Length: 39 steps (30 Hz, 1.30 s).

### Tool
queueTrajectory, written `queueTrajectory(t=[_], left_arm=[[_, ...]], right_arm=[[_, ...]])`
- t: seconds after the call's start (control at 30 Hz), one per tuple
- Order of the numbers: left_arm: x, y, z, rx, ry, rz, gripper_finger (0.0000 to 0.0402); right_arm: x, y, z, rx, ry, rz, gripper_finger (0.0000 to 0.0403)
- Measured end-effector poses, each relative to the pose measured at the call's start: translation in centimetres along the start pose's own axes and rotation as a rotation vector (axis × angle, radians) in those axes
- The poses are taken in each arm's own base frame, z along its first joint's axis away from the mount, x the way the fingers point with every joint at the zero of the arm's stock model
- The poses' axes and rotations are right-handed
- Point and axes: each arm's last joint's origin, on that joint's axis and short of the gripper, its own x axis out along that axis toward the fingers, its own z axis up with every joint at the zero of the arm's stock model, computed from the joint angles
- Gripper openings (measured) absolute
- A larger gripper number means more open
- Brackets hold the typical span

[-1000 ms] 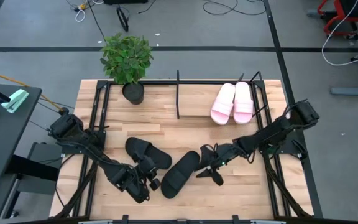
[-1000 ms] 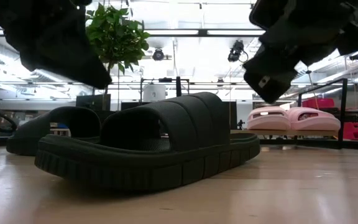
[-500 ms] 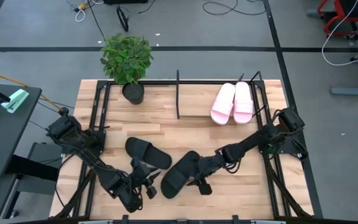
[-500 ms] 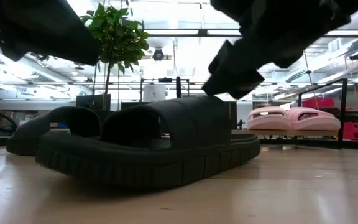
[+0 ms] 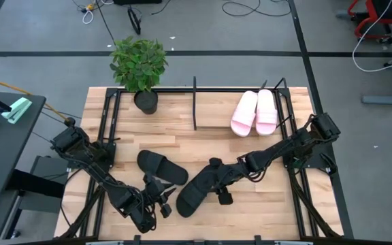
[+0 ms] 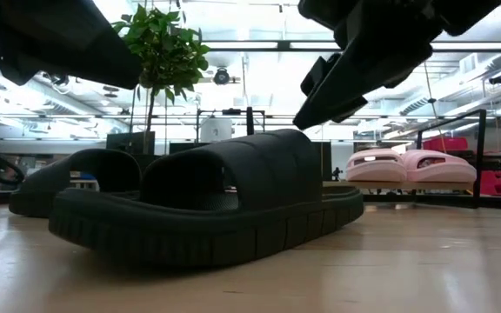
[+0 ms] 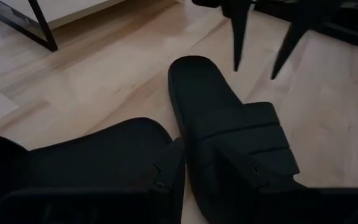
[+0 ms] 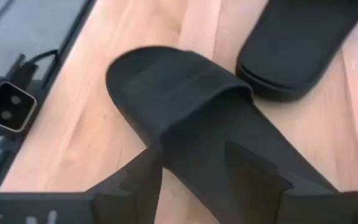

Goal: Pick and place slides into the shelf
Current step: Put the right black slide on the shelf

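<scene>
Right wrist view: black slide (image 8: 229,149) between spread jaws.

Both arms are dark, slender, multi-joint linkages mounted on black rails at the table's sides. Thin black cables loop beside the joints. The right gripper (image 8: 191,177) carries two flat, tapered, matte black fingers.

No text, label, brand, number or sign can be read anywhere in these views: not on the slides, the shelf, the arms or the room behind.
</scene>
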Motion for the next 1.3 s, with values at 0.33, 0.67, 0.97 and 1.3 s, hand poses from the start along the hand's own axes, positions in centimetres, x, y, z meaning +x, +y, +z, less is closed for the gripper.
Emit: queueTrajectory(t=[0.33, 0.67, 0.97, 1.3], left_arm=[[0.0, 0.0, 0.0, 0.04, 0.002, 0.0, 0.008], [0.0, 0.0, 0.0, 0.038, 0.001, -0.002, 0.0085], [0.0, -0.1, 0.0, 0.05, -0.002, -0.007, 0.0077], [0.0, 0.0, 0.1, 0.08, -0.028, 0.008, 0.0083]], right_arm=[[0.4, -0.5, -0.2, 0.028, 0.017, -0.006, 0.0176], [0.4, -0.4, -0.2, 0.164, 0.014, -0.004, 0.0176], [0.4, -0.3, -0.1, 0.292, 0.022, 0.043, 0.0176], [2.3, -0.7, -0.4, 0.372, -0.009, 0.081, 0.0176]])
